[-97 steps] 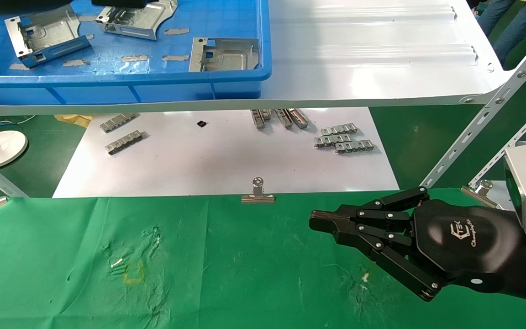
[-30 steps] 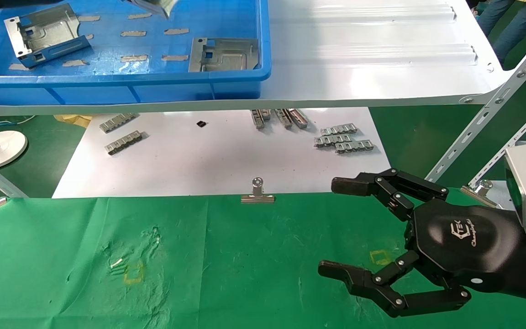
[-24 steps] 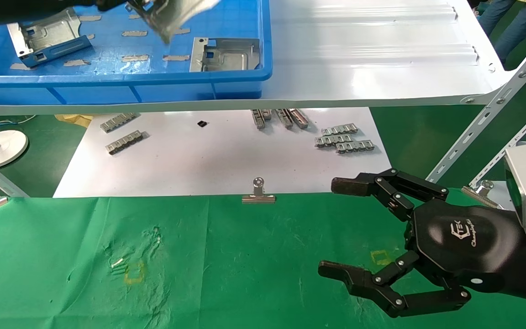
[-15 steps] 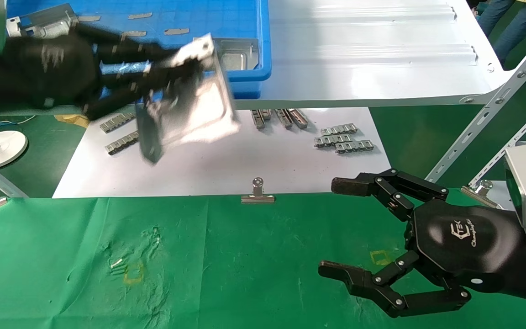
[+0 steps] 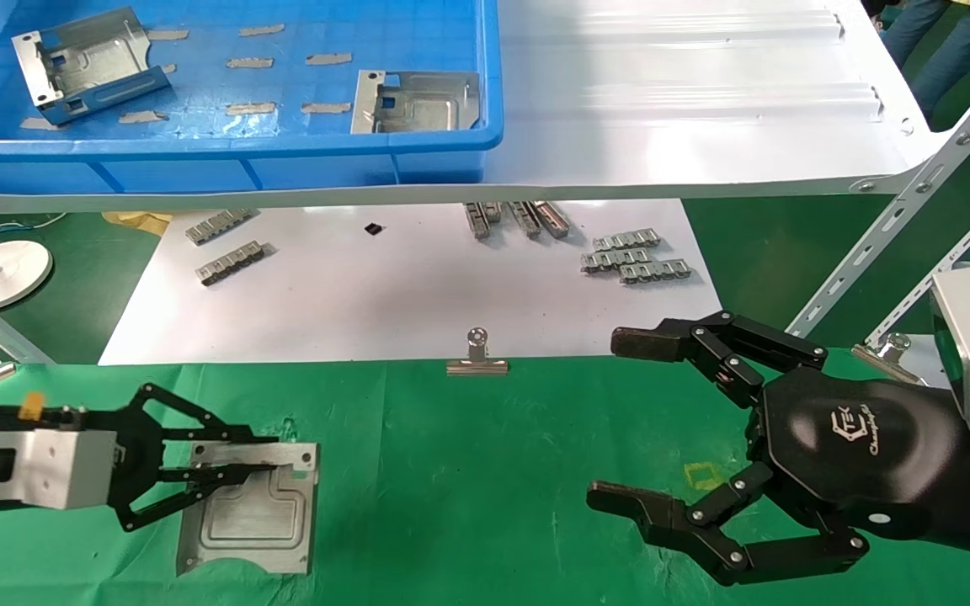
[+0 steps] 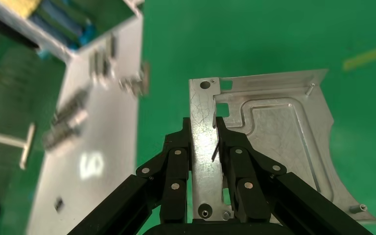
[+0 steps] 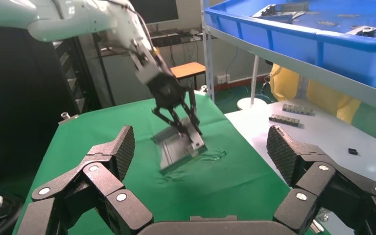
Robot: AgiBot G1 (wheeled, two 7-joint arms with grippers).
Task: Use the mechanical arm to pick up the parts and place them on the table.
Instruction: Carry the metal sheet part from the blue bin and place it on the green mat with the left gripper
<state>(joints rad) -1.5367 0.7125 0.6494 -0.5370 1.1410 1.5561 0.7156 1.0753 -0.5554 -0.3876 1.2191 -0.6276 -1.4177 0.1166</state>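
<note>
My left hand (image 5: pixel 199 480) pinches the bent edge of a stamped metal plate (image 5: pixel 253 509) held above the green-clothed table (image 5: pixel 468 471). My right hand (image 5: pixel 687 438) hovers nearby, fingers spread.

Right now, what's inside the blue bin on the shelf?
Two silver parts lie in the blue bin: one at its left, one against the near-right corner. Grey tape strips dot its floor. The bin's far end is out of frame.
</note>
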